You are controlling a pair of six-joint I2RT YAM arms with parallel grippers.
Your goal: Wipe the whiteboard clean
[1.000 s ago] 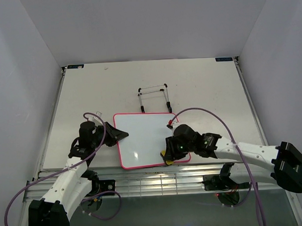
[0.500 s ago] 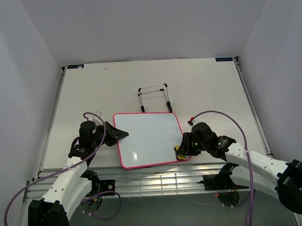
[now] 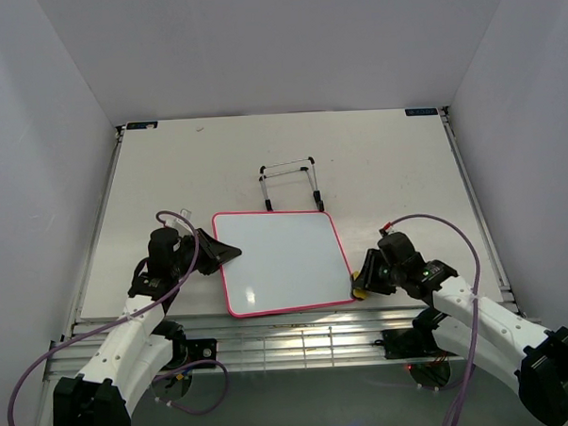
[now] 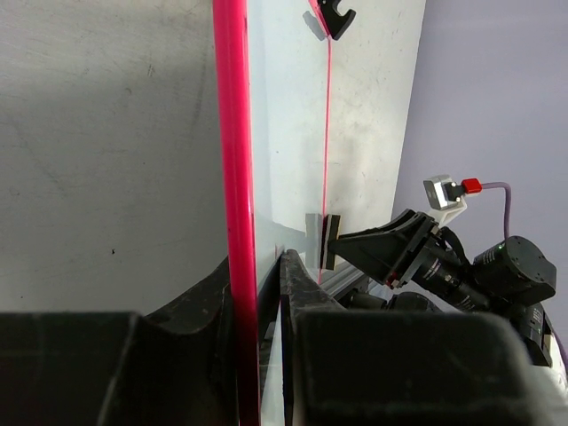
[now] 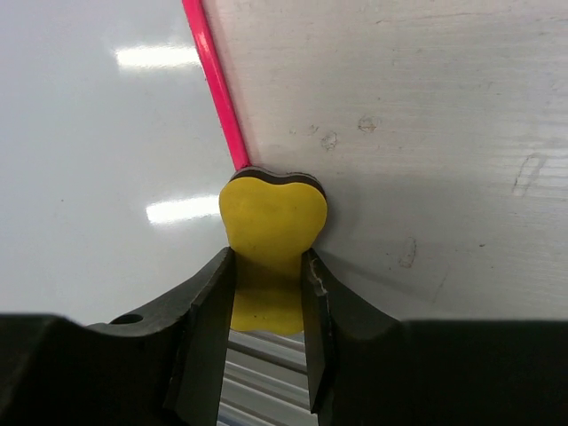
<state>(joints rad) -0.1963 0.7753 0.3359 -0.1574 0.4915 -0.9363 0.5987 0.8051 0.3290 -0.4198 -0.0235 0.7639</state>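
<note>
The whiteboard (image 3: 281,260) lies flat near the table's front edge, its white face free of marks inside the pink-red frame. My left gripper (image 3: 224,253) is shut on the board's left edge; in the left wrist view the frame (image 4: 232,160) runs between the fingers of the left gripper (image 4: 257,266). My right gripper (image 3: 362,287) is shut on the yellow eraser (image 3: 358,291) at the board's near right corner. In the right wrist view the eraser (image 5: 272,217) sits over the end of the frame (image 5: 213,80), partly on the table, held by the right gripper (image 5: 269,266).
A thin black wire stand (image 3: 289,183) stands just behind the board; one of its feet shows in the left wrist view (image 4: 335,16). The slatted metal front edge of the table (image 3: 299,340) lies right below the board and the eraser.
My right gripper has slid the eraser to the right, from on the board's near right area to its near right corner at the frame. The left gripper and the board have not moved.
</note>
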